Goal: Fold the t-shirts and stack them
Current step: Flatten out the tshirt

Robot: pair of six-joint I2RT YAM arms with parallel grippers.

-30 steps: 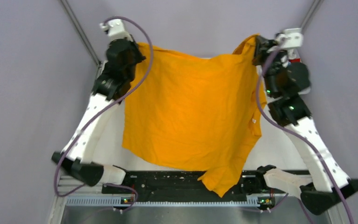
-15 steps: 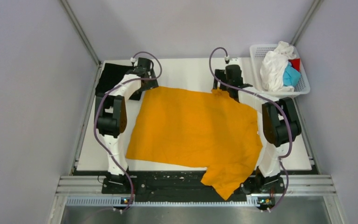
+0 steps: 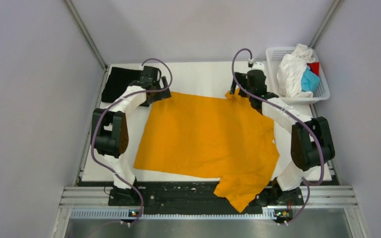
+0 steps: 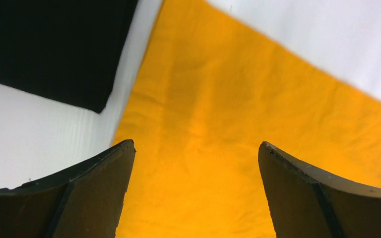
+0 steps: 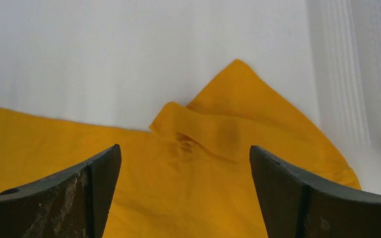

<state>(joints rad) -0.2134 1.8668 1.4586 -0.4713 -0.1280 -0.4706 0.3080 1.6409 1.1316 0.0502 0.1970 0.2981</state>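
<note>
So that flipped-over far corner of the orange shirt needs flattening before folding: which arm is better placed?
Probably right: the right gripper is open over the flipped corner; the left gripper is across the orange shirt, by the black shirt.

no readable text, labels, brands, numbers or signs anywhere in view

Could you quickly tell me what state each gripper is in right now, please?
Left gripper: open, holding nothing, above the orange-yellow t-shirt.
Right gripper: open, holding nothing, above the same shirt's crumpled far corner.
</note>
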